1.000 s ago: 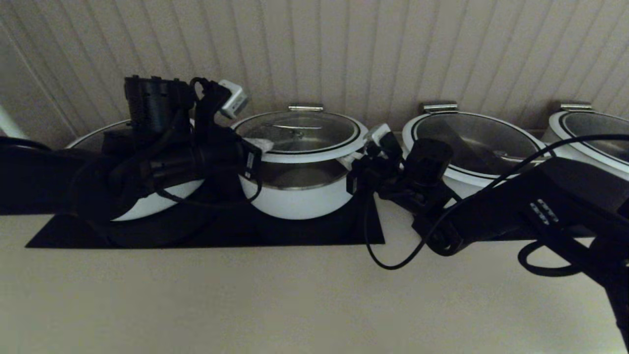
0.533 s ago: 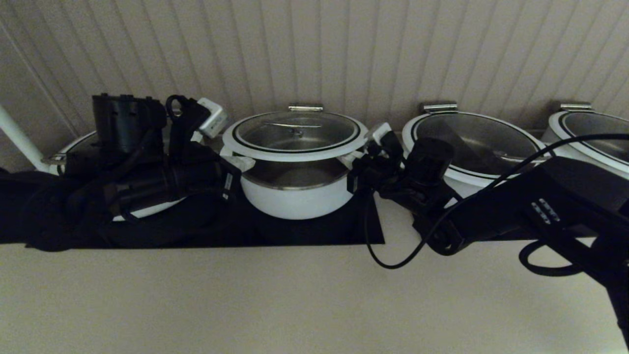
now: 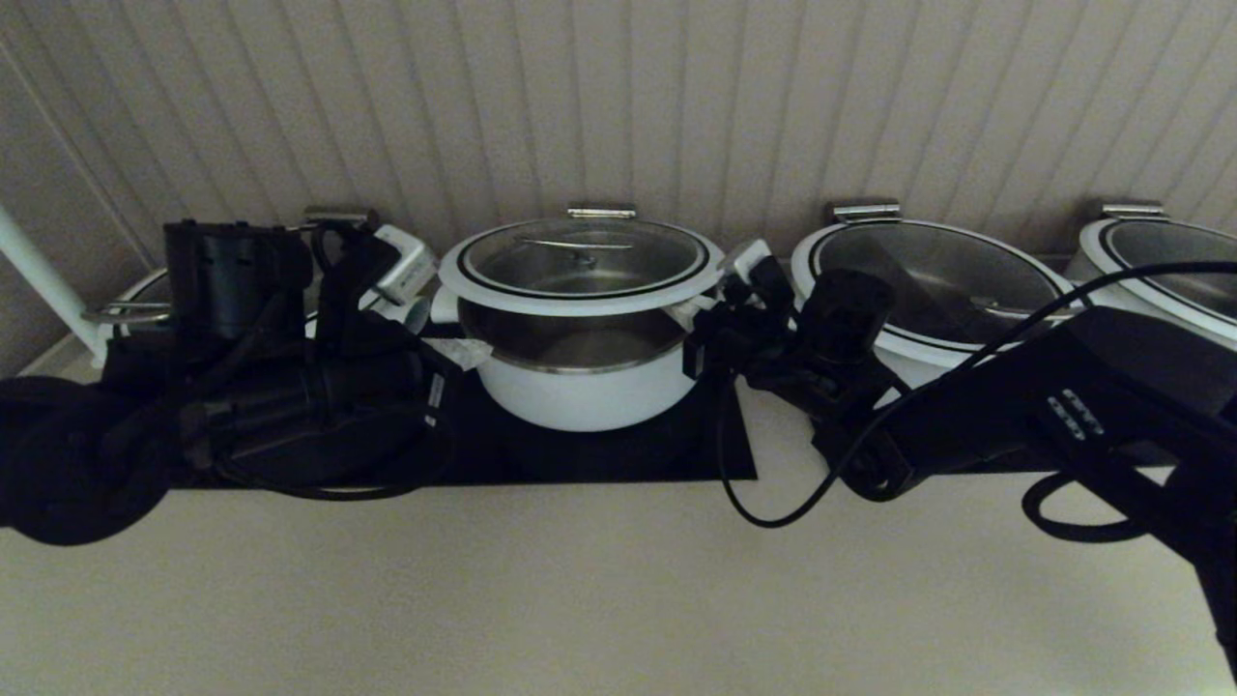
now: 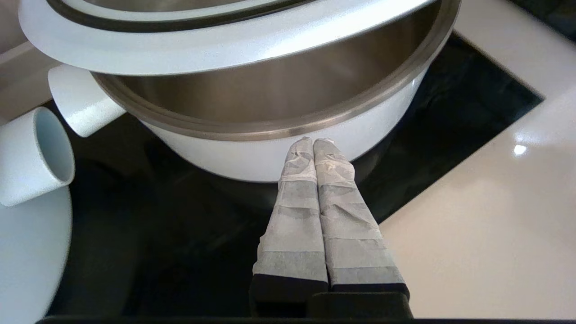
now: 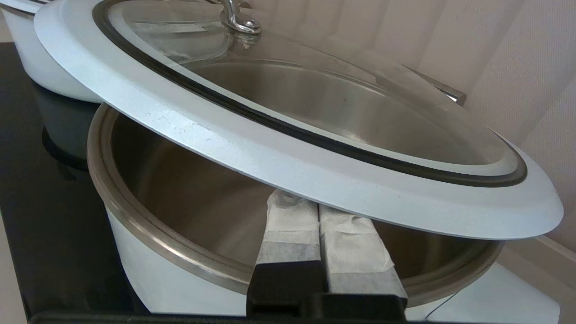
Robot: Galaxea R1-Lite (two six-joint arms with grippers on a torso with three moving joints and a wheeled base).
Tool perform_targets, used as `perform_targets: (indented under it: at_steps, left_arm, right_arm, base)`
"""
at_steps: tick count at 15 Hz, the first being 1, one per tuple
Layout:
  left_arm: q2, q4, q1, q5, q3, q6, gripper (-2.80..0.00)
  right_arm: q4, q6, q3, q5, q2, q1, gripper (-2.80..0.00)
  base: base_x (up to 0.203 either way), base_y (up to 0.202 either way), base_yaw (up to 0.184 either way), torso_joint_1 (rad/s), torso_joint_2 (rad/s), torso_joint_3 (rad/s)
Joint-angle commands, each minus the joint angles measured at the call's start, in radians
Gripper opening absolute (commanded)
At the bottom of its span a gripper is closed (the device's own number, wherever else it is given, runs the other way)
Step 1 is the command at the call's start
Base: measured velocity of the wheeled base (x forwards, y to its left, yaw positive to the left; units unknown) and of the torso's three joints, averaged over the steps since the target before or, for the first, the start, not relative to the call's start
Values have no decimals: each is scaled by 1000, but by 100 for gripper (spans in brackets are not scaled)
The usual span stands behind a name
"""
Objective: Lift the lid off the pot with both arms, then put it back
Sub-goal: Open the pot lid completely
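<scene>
Second from the left on the counter [image 3: 580, 599] a wide white pot [image 3: 145, 300] sits in view between the two arms; the left gripper [image 4: 313, 145] has its taped fingers [image 4: 297, 202] pressed together on nothing, tips just beside the steel lip of the pot [image 3: 585, 391] and below the raised lid, not under it. The pot stands on a black mat [image 3: 599, 454], its white stub handle [image 4: 81, 105] pointing toward the neighbouring pot's hollow handle [image 4: 31, 155]. The lid [image 3: 580, 261] hangs above the pot with a clear gap showing the steel inside, and appears tilted, higher on the near side. It is glass in a broad white rim with a black ring, so I judge it fairly heavy, rigid, breakable and smooth enough to slide on a support; the underside of the rim at two opposite sides looks the soundest place to carry it, since the curved steel handle [image 5: 238, 18] is central and small. On the right, the right gripper [image 5: 319, 204] has its fingers closed flat together and tucked under the rim, propping it rather than pinching it. With one side apparently unsupported, the lid could tip or slip as it comes down. Further right stand two more lidded pots [image 3: 928, 280], close by, and a ribbed pale wall [image 3: 676, 97] runs right behind, so room for sideways moves is tight.
</scene>
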Motion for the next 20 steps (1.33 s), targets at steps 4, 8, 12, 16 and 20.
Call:
perform_targets:
  at_steps: [4,8,12,16,20]
  left_arm:
    - [89,-192,-2,4,27,-34,-280]
    - [132,-197,-6,4,20,-36,-280]
    - [183,-296,-20,7,19,-33,-280]
    - [208,-309,-20,13,-18,-35,-280]
    - [228,-309,-20,14,-78,-34,-280]
  right_arm:
    - [-7,-2,0,2,-4,2,-280]
    - [-9,-2,0,2,-4,0,-280]
    - [-9,-2,0,2,-4,0,-280]
    - [-9,-2,0,2,-5,0,-280]
    - [-9,-2,0,2,-4,0,-280]
  base:
    - [0,0,0,0,0,0]
    - [0,0,0,0,0,0]
    - [0,0,0,0,0,0]
    - [0,0,0,0,0,0]
    - [0,0,0,0,0,0]
